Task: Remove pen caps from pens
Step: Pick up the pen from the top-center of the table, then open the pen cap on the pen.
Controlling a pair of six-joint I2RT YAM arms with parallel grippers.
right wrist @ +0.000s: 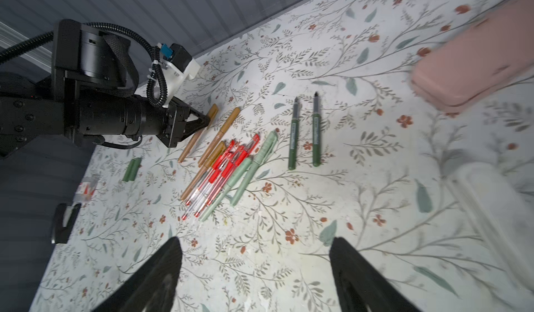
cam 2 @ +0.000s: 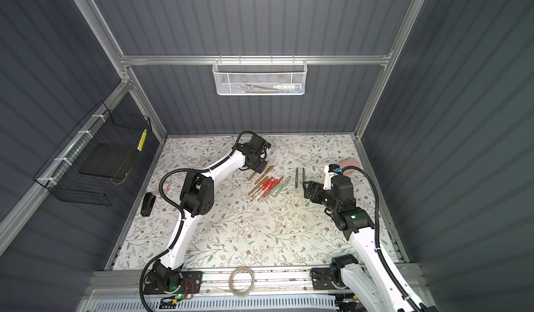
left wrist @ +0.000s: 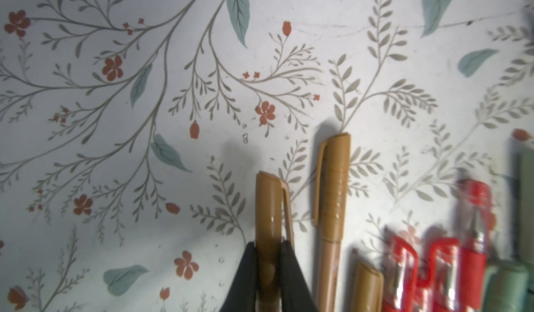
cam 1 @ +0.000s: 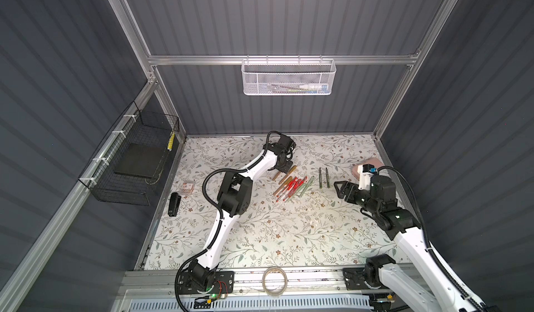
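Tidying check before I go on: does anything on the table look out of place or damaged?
Nothing damaged or spilled. Two dark green pens lie uncapped, apart from the heap; two green caps lie loose on its other side.

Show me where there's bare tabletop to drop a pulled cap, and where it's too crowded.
Widest bare patch: the floral table between the pen pile and the tape roll. A narrower strip runs between the pile and the back wall. Crowded: around the pile, where the left gripper clamps a golden-brown pen, and by the two dark green pens.

pink case (right wrist: 476,59) blurred, red pens (left wrist: 442,270) cut off
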